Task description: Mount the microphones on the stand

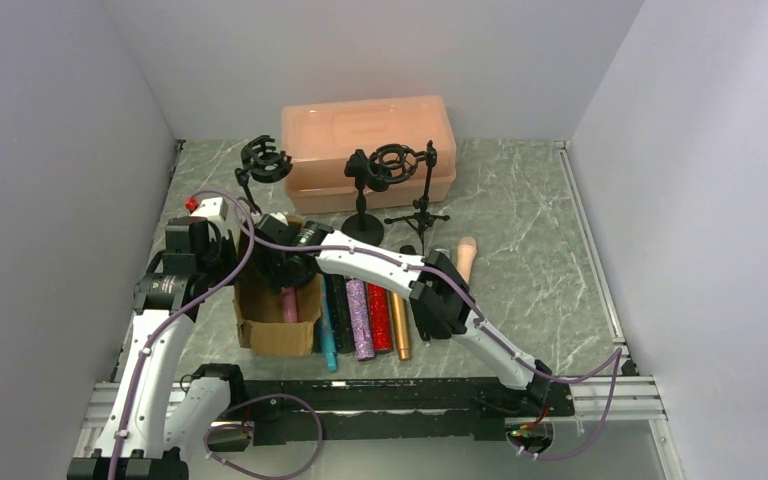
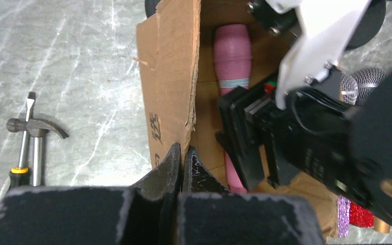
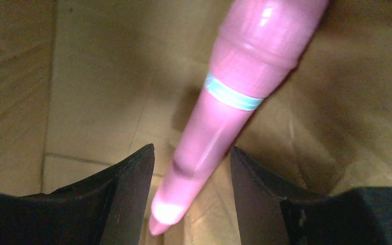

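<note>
Right hand [image 3: 191, 150] released, straddling pink microphone [image 3: 235, 76] in cardboard box [image 2: 168, 76]; left hand [image 2: 184, 163] clenched on box wall.

The tabletop [image 1: 530, 210] is grey-green marble with white veins. At the upper middle of the overhead frame a translucent peach storage bin [image 1: 365, 125] shows behind black stands [image 1: 363, 195]. At centre left the cardboard box [image 1: 258, 325] is plain brown, and the pink microphone [image 3: 224, 107] in it is glossy with a teal band, between the black fingers of the right claw [image 3: 191, 158]. The row of microphones [image 1: 361, 322] right of the box runs teal, black, purple glitter, red glitter and gold, the peach microphone [image 1: 465, 258] lies further right, and the arms [image 1: 365, 258] are white with black joints.
</note>
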Tool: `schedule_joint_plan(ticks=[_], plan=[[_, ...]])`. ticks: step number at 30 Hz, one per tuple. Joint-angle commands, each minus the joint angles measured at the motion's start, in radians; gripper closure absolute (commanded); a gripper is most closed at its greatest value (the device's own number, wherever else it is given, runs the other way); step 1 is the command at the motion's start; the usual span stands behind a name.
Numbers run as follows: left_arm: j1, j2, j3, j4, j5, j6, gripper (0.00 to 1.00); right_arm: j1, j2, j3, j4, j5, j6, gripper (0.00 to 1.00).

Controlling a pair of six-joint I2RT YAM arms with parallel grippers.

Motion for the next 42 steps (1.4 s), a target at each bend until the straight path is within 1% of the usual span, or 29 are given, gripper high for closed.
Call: schedule_joint_plan(ticks=[1, 6, 8, 11, 14, 17, 19, 21, 26, 31, 35, 37, 40, 42], plan=[[-0.001, -0.031, 0.041, 0.038, 0.047, -0.038, 1.00, -0.023, 0.064, 0.030, -0.025, -0.008, -0.020, 0.41], [-0.001, -0.022, 0.039, 0.041, 0.088, -0.045, 1.00, -0.025, 0.113, 0.042, 0.017, -0.041, -0.020, 0.41], [-0.001, -0.020, 0.040, 0.041, 0.093, -0.044, 1.00, -0.025, 0.114, 0.031, 0.046, -0.064, -0.022, 0.44], [-0.002, -0.020, 0.035, 0.041, 0.082, -0.035, 1.00, -0.024, 0.060, -0.031, 0.122, -0.109, -0.027, 0.56], [-0.001, -0.019, 0.029, 0.047, 0.049, -0.019, 1.00, -0.026, -0.058, -0.133, 0.237, -0.148, -0.031, 0.73], [-0.001, -0.013, 0.035, 0.042, 0.010, -0.005, 1.00, -0.035, -0.184, -0.190, 0.319, -0.181, -0.030, 0.82], [-0.001, -0.014, 0.042, 0.039, -0.008, 0.005, 1.00, -0.046, -0.247, -0.203, 0.359, -0.208, -0.017, 0.86], [-0.002, -0.017, 0.046, 0.038, -0.011, 0.012, 1.00, -0.061, -0.304, -0.218, 0.382, -0.230, -0.001, 0.87], [-0.001, -0.012, 0.052, 0.023, -0.071, 0.024, 1.00, -0.093, -0.443, -0.284, 0.419, -0.274, 0.021, 0.91], [-0.001, -0.016, 0.049, 0.021, -0.083, 0.025, 1.00, -0.134, -0.598, -0.404, 0.447, -0.312, 0.036, 0.93], [-0.001, -0.012, 0.066, 0.018, -0.122, 0.049, 1.00, -0.183, -0.760, -0.528, 0.414, -0.299, 0.013, 0.93], [-0.001, 0.002, 0.093, 0.003, -0.163, 0.098, 1.00, -0.206, -0.852, -0.606, 0.379, -0.272, -0.004, 0.93], [-0.001, 0.032, 0.149, -0.020, -0.265, 0.171, 1.00, -0.252, -1.004, -0.757, 0.328, -0.222, -0.012, 0.92], [0.001, 0.045, 0.175, -0.030, -0.298, 0.243, 1.00, -0.285, -1.103, -0.859, 0.298, -0.210, -0.005, 0.92]])
